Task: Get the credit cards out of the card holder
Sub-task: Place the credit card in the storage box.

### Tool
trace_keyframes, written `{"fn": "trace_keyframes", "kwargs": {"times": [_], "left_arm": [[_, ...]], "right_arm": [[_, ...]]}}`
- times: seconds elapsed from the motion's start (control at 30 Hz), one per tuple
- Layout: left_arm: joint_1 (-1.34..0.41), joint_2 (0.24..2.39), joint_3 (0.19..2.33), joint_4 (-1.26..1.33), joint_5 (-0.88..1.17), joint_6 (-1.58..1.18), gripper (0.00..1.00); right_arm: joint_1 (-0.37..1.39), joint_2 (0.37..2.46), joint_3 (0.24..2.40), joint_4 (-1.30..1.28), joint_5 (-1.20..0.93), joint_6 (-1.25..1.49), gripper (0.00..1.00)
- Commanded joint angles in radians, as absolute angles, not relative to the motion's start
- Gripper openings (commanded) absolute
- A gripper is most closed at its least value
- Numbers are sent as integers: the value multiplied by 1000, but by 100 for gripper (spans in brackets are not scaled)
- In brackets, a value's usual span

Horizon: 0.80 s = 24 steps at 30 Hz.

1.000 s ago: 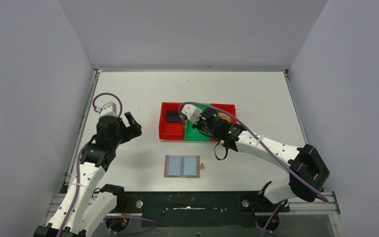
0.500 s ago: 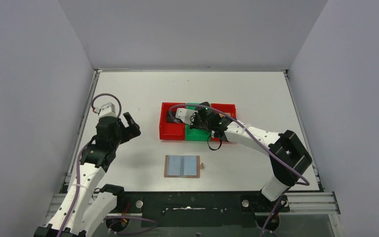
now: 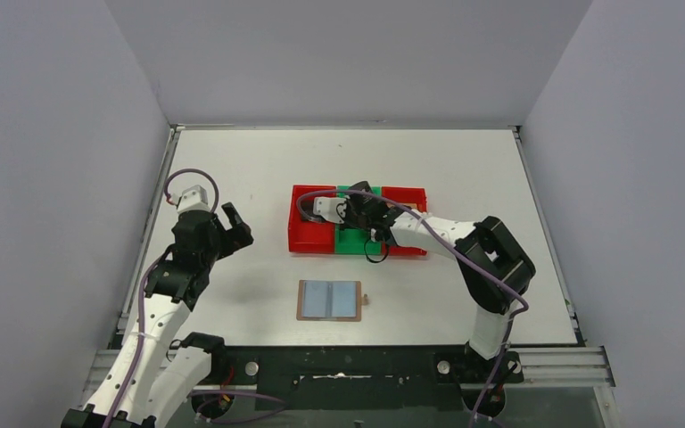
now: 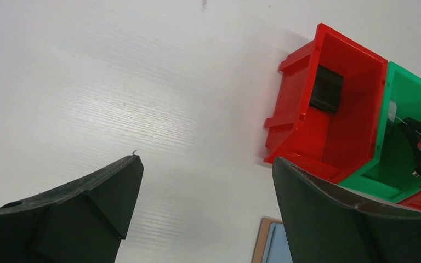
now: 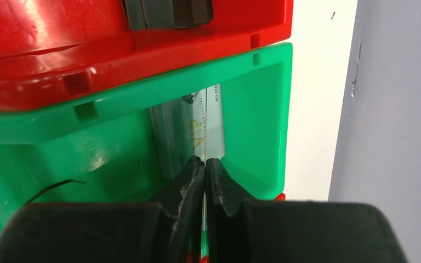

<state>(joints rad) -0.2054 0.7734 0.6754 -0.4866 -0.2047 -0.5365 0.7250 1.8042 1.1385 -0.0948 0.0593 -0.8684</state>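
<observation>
Plain grey walls box in a smooth white table, so there's nothing around for a thin card to snag on.

Over on the left, the left gripper hangs above the tabletop with its jaws spread wide and nothing between them. My guess is it's just parked out of the way.

Near the front edge, roughly centre, the tan leather card holder lies opened flat with its grey-blue lining up and its snap tab sticking out to the right. I can't make out any cards left in its slots from above.

Further back sits a row of small bins. The red plastic bin on the left end has a black card resting inside. Next to it is the green plastic bin, and that's where the action is. The right gripper reaches down into it, fingers pinched tight on the near edge of a silver-grey card marked "VIP". Looks to me like a drop-off by colour, with release being the bit left to do. The second red bin on the right is mostly hidden by the arm, so I can't tell what's in it.
</observation>
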Motion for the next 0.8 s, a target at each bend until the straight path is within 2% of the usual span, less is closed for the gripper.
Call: {"fn": "trace_keyframes", "kwargs": {"times": [0.0, 0.27, 0.33, 0.47, 0.67, 0.77], "left_arm": [[-198, 768, 684, -459, -214, -520, 91], [-196, 777, 684, -459, -209, -520, 91], [-196, 779, 684, -462, -210, -520, 91], [-196, 783, 683, -460, -206, -522, 91], [-196, 796, 686, -466, -200, -520, 91], [-196, 802, 683, -462, -191, -520, 91]], "right_arm": [[712, 1822, 1174, 9, 114, -915, 2], [701, 1863, 1169, 60, 99, -947, 7], [698, 1856, 1152, 87, 79, -949, 14], [695, 1845, 1140, 79, 53, -960, 21], [687, 1827, 1152, 7, 10, -928, 22], [686, 1810, 1146, -4, -1, -913, 25]]}}
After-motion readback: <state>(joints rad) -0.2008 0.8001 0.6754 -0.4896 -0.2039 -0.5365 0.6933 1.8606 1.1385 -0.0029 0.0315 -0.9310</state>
